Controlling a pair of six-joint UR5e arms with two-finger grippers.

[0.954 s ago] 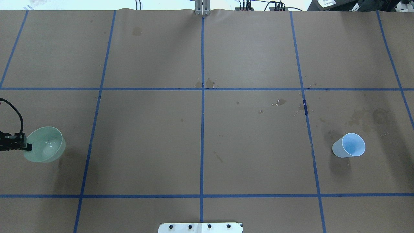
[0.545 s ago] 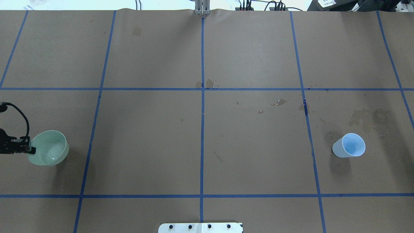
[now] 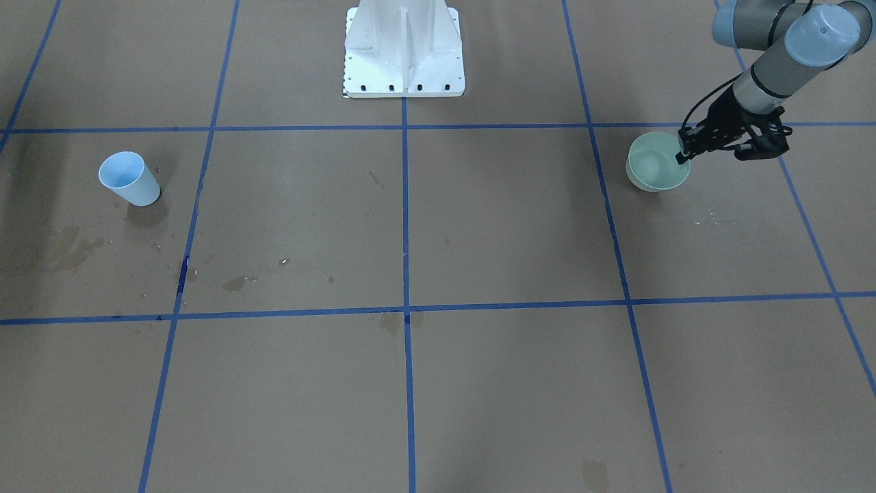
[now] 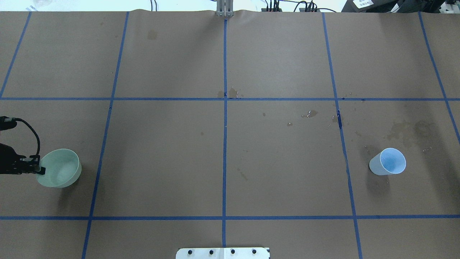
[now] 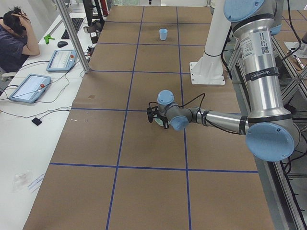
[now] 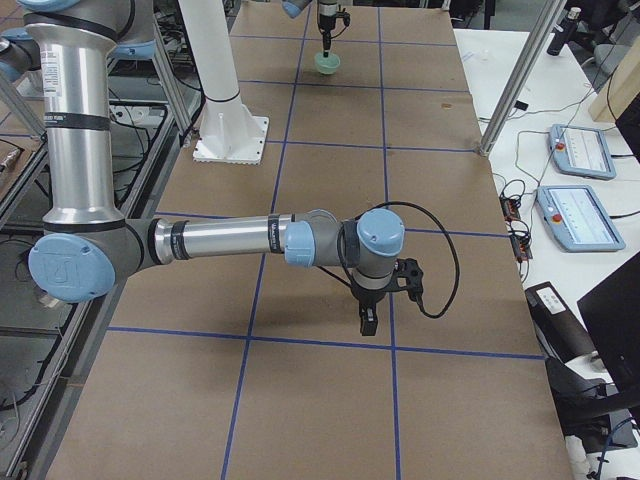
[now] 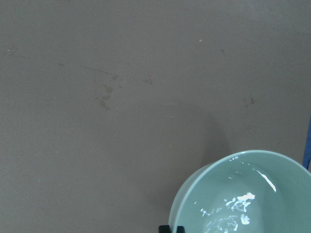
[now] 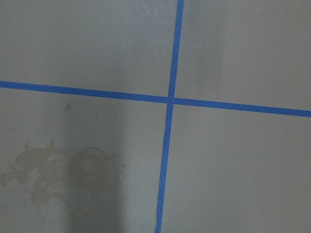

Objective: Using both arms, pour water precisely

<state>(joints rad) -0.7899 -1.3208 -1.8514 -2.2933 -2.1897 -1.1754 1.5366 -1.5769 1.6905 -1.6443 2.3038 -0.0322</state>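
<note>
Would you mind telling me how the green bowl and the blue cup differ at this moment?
The green bowl is wide, low and pale green; the blue cup is narrower, tapered and pale blue. The left claw pinches the bowl's rim; the cup stands free, no claw near. Inside the bowl, water glints; the cup's contents cannot be told. Both are open-topped, mouths upward.

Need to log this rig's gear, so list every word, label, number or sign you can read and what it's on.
Nothing can be read for certain.
Sticker on the left arm: print and a code square, too small.
Lettering along the right arm: blurred.
Tablet screens: too small.
White card at the overhead view's top right: too small.
Bowl, cup: no text.
</note>
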